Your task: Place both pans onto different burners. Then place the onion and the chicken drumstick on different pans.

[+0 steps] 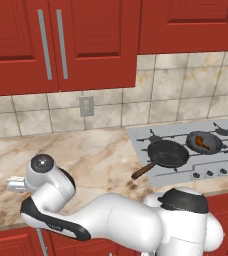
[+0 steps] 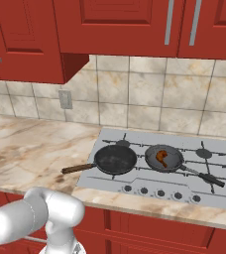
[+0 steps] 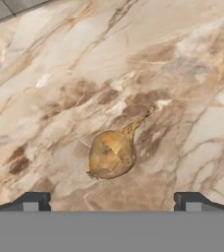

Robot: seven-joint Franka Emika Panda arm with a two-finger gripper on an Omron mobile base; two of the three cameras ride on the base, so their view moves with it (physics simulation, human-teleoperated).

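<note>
While the hand [image 3: 112, 203] hangs over the marble desk [image 3: 182, 59] with its two dark fingertips [image 3: 33, 201] spread wide and nothing between them, the onion [image 3: 112, 152] lies on the bare stone just ahead of the tips, midway between them and touching neither. It is a tan, yellowish-brown bulb lying on its side, its thin pointed tip aimed away from the hand and a little toward the right-hand finger. In the base views the arm bends low over the left stretch of the desk, well away from the silver-grey cooktop [image 1: 151, 132], which sits far off to the hand's right. On that cooktop the wider black pan [image 1: 168, 153] rests over a front burner, its brown wooden handle [image 1: 142, 171] sticking out past the cooktop's edge onto the desk, toward the arm's side. Just beyond it, farther from the hand, the smaller dark-grey pan [image 1: 204, 142] sits over the middle burner with the reddish-brown chicken drumstick [image 1: 201, 141] lying inside it; in the right base view its dark handle [image 2: 204, 175] points off to the right. The wider pan holds nothing. Free burners [image 2: 203, 153] show under the black grates at the cooktop's corners, and a row of small black knobs [image 2: 159, 192] runs along its front edge.
</note>
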